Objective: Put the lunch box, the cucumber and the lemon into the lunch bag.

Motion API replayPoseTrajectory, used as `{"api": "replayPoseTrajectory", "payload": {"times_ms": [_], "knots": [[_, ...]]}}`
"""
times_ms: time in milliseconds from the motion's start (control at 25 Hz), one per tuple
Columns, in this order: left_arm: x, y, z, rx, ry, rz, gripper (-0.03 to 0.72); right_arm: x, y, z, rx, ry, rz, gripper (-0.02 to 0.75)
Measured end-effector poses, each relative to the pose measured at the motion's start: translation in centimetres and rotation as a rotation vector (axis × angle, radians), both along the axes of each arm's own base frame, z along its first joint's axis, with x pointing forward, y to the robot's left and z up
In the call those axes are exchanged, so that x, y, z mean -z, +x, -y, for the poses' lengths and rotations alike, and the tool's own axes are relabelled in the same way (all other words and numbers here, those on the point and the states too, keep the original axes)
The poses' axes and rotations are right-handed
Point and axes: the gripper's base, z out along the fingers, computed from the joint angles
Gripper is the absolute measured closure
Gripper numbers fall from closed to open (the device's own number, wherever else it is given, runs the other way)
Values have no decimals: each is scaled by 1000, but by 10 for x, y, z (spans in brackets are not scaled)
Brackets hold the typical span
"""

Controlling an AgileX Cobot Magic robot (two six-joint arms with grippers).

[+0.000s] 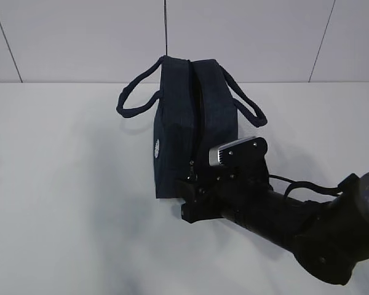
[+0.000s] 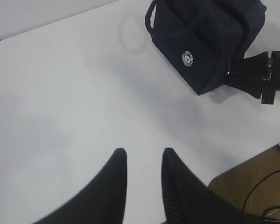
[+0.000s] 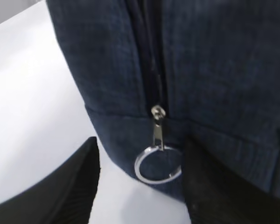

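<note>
Your right gripper (image 3: 140, 179), jaws spread and holding nothing, sits at the near end of the lunch bag (image 1: 194, 123) with the ring pull (image 3: 157, 164) dangling between its fingers (seemingly untouched), while the left gripper (image 2: 143, 156), part-open and empty, hangs well away.

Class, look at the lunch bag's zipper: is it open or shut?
Open. The lunch bag shows an open slit along its top, and the slider with its ring pull hangs at the end of the track, low on the near end.
</note>
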Motion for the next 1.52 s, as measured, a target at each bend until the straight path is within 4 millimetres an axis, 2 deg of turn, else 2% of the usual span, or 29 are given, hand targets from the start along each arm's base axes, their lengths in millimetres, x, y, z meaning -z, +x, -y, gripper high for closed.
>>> {"api": "replayPoseTrajectory", "payload": {"times_ms": [1160,1520], "knots": [[-3,2,0,-7,-1,39,507,1,3,-2,1,-30,-13,299],[-3,3,-2,-15,13,45,508,1,2,-2,-1,-31,-12,400]]}}
